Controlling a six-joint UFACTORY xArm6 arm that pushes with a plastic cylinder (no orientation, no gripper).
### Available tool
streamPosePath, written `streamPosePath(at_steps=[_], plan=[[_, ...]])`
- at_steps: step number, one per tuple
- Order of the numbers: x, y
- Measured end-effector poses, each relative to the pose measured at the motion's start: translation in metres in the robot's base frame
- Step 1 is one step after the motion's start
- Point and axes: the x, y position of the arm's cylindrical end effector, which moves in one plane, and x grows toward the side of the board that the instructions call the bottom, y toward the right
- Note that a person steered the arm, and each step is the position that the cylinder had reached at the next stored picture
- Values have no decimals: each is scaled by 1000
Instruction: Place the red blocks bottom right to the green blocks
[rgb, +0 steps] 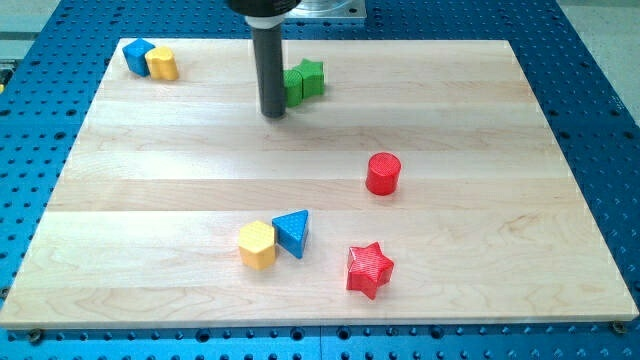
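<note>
A red cylinder stands right of the board's middle. A red star lies near the view's bottom, below the cylinder. Two green blocks sit touching near the view's top: a green star and a green block at its left, partly hidden by the rod. My tip rests on the board just left of and slightly below the green blocks, close to the left green one. Both red blocks lie to the lower right of the green blocks, far from my tip.
A blue block and a yellow block touch at the top left corner. A yellow hexagon and a blue triangle touch near the bottom centre. The wooden board lies on a blue perforated table.
</note>
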Motion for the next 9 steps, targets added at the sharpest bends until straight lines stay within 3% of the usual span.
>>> streamPosePath(at_steps=[1, 2, 3, 4, 5, 6, 8, 9], plan=[[10, 40], [29, 133], [81, 206], [162, 209], [221, 146], [251, 111], [269, 134], [263, 88]])
